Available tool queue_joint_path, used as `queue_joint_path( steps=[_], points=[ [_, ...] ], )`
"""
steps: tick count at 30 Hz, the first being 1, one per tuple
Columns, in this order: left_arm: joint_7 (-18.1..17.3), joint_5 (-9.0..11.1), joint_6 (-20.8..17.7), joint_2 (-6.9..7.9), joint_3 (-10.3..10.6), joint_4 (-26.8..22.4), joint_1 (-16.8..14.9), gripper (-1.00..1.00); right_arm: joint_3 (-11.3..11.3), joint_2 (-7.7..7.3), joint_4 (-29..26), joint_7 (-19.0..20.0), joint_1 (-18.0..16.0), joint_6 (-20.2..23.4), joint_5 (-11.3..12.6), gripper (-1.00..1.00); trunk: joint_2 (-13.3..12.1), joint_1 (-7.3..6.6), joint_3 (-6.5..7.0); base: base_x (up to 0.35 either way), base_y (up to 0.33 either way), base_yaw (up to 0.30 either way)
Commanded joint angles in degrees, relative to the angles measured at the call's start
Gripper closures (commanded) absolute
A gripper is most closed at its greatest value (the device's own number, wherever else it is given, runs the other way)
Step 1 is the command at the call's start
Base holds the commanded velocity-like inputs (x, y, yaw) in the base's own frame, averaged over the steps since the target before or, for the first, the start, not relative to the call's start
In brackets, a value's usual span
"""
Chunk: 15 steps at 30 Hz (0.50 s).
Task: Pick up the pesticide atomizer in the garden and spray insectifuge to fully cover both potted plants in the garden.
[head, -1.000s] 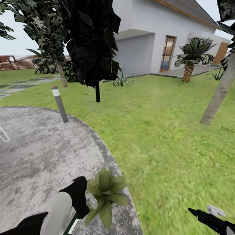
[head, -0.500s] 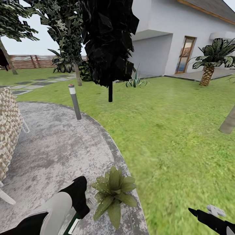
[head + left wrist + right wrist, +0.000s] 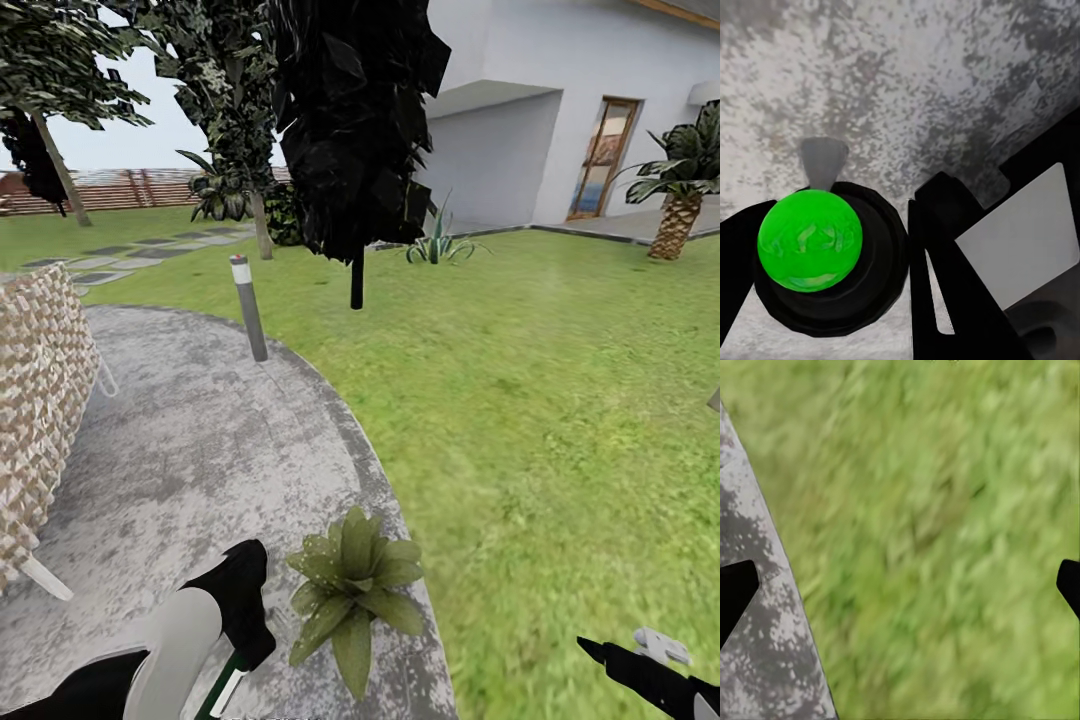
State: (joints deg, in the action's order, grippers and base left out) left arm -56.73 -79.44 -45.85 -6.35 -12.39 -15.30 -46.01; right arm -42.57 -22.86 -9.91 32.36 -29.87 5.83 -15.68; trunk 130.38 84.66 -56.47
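Note:
One potted plant (image 3: 350, 585), a low rosette of broad green leaves, sits on the rim of the round grey paving (image 3: 190, 450), close in front of me. Its pot is hidden under the leaves. My left arm's black and white wrist (image 3: 215, 615) hangs just left of the plant. In the left wrist view my left gripper (image 3: 832, 255) is shut on the pesticide atomizer (image 3: 810, 240), a black body with a bright green round top, held above the paving. My right gripper (image 3: 900, 585) is open over the lawn beside the paving's edge and also shows as the right gripper (image 3: 640, 660) low in the head view.
A wicker seat (image 3: 35, 400) stands at the left on the paving. A grey bollard lamp (image 3: 249, 308) stands at the paving's far rim, a dark tree (image 3: 355, 130) behind it. Lawn (image 3: 560, 400) spreads right toward the white house (image 3: 580, 100). Fence (image 3: 130, 188) and stepping stones (image 3: 110, 250) lie far left.
The head camera has turned left, so the whole picture slid right and the wicker seat came into view. Both arms keep their places in the frame.

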Motion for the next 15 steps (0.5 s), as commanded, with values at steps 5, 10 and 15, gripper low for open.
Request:
queue_joint_path(
  steps=[5, 10, 15],
  points=[
    [-0.3, -0.5, -0.4, -0.06, -0.5, 0.0, 0.0, 1.0, -0.5, 0.01, -0.1, 0.3, 0.0, 0.4, -0.4, -1.0, 0.0, -0.01, -0.05, 0.0, -0.02, 0.227],
    [-0.3, -0.5, -0.6, -0.06, -0.5, 0.0, 0.0, 1.0, -0.5, 0.01, -0.1, 0.3, 0.0, 0.4, -0.4, -1.0, 0.0, -0.01, -0.05, 0.0, -0.244, 0.048],
    [-0.3, -0.5, -0.6, -0.06, -0.5, 0.0, 0.0, 1.0, -0.5, 0.01, -0.1, 0.3, 0.0, 0.4, -0.4, -1.0, 0.0, -0.01, -0.05, 0.0, -0.278, 0.091]
  ],
)
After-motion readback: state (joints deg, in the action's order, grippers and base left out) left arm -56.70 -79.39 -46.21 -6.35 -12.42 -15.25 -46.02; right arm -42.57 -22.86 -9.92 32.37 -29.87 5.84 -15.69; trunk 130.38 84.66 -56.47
